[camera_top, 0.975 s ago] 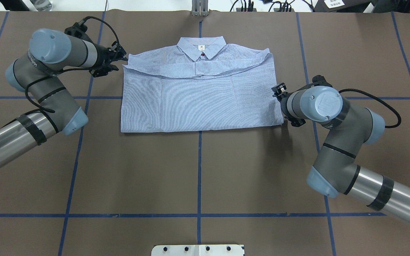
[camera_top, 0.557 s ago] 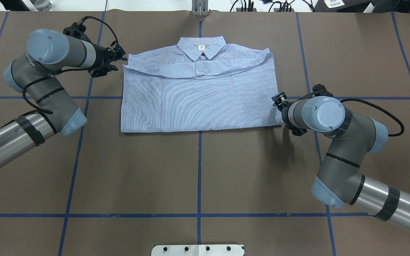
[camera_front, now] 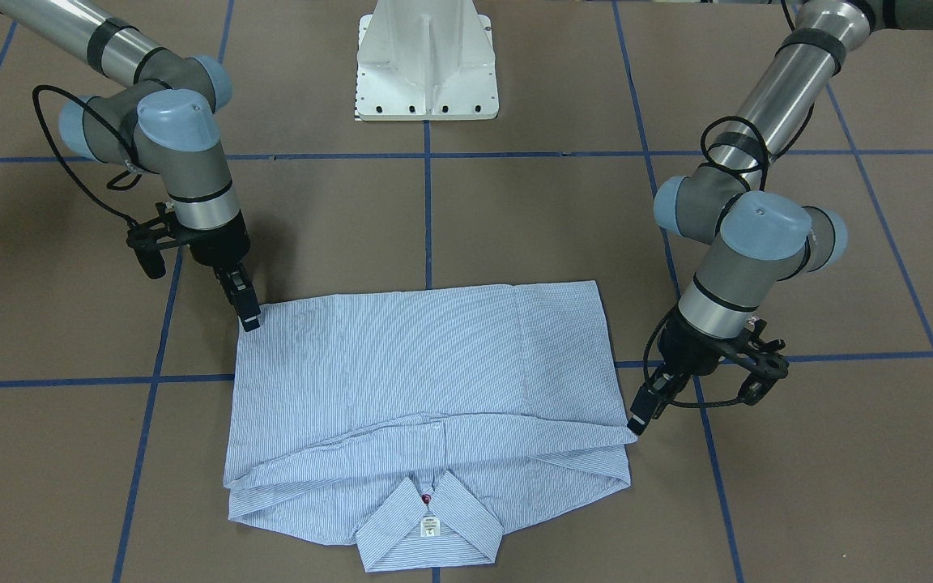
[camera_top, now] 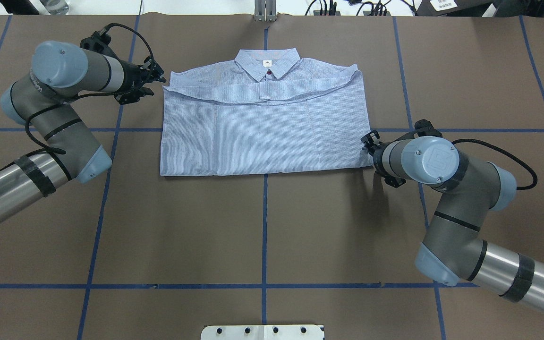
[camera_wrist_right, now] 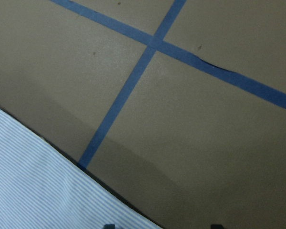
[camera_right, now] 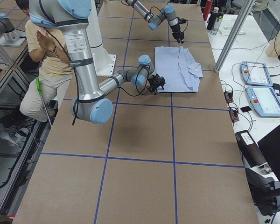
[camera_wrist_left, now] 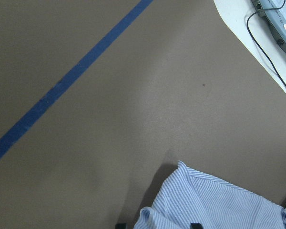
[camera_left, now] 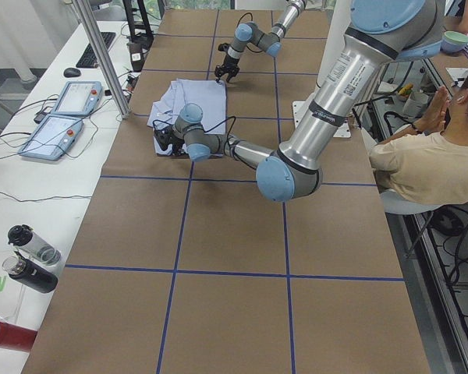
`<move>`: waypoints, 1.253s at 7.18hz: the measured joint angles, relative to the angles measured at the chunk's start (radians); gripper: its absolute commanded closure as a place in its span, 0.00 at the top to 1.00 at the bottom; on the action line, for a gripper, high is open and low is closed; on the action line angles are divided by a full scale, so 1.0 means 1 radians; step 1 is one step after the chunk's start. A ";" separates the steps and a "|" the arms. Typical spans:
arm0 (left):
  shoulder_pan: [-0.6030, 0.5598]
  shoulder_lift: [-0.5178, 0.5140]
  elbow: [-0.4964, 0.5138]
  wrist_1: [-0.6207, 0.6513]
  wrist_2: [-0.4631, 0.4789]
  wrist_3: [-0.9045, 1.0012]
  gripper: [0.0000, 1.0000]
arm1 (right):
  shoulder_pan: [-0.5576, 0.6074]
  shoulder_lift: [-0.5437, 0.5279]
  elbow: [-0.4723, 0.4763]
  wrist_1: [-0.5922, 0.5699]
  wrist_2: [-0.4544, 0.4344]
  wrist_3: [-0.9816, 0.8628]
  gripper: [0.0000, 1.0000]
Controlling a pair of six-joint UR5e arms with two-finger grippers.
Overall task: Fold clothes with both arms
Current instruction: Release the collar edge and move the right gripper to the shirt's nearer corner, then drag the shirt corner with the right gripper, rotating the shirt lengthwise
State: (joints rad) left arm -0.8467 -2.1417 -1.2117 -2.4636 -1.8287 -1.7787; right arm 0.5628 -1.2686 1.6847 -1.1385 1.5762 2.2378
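Note:
The light blue striped shirt [camera_top: 262,132] lies folded flat on the brown table, collar [camera_front: 430,518] on the far side from my base. My left gripper [camera_front: 635,423] [camera_top: 161,79] is at the shirt's left shoulder corner. In the left wrist view its fingertips [camera_wrist_left: 119,225] stand apart with the shirt corner [camera_wrist_left: 214,205] between them. My right gripper [camera_front: 250,321] is at the shirt's near right corner, hidden under the wrist [camera_top: 397,153] in the overhead view. In the right wrist view its fingertips [camera_wrist_right: 108,225] stand apart over the shirt's edge [camera_wrist_right: 38,181].
Blue tape lines [camera_top: 264,226] grid the table. The white pedestal base [camera_front: 426,73] stands at the robot's side. A metal post [camera_top: 265,12] is at the far edge. An operator [camera_left: 421,148] sits beside the base. Teach pendants [camera_right: 261,88] lie on the side bench.
My right arm has moved along the shirt's right edge toward the near corner. My left arm has shifted slightly to the left. The shirt has not moved.

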 measured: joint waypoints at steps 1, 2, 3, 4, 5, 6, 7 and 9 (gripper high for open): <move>0.000 0.006 -0.008 0.000 0.000 0.001 0.54 | -0.001 0.005 0.000 0.000 -0.001 0.025 0.00; 0.000 0.010 -0.011 0.000 -0.001 0.002 0.54 | -0.002 0.006 0.000 0.000 -0.002 0.037 0.00; 0.000 0.013 -0.013 -0.001 -0.001 0.002 0.54 | -0.002 0.006 0.000 0.000 -0.002 0.041 0.00; 0.001 0.017 -0.015 -0.001 -0.001 0.002 0.54 | -0.001 0.005 0.004 0.000 -0.001 0.042 0.00; 0.001 0.020 -0.019 -0.001 -0.001 0.003 0.54 | 0.002 -0.005 0.015 0.001 0.002 0.042 0.00; 0.001 0.025 -0.030 -0.001 -0.002 0.003 0.54 | 0.004 -0.028 0.053 0.000 0.006 0.042 0.00; 0.001 0.031 -0.054 0.000 -0.004 0.003 0.54 | -0.006 -0.073 0.132 -0.011 0.023 0.043 0.00; 0.006 0.050 -0.124 0.007 -0.021 0.003 0.54 | -0.135 -0.200 0.343 -0.083 0.083 0.044 0.00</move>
State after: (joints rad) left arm -0.8406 -2.0915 -1.3355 -2.4561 -1.8493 -1.7762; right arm 0.4279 -1.4682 2.0273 -1.2217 1.6588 2.2814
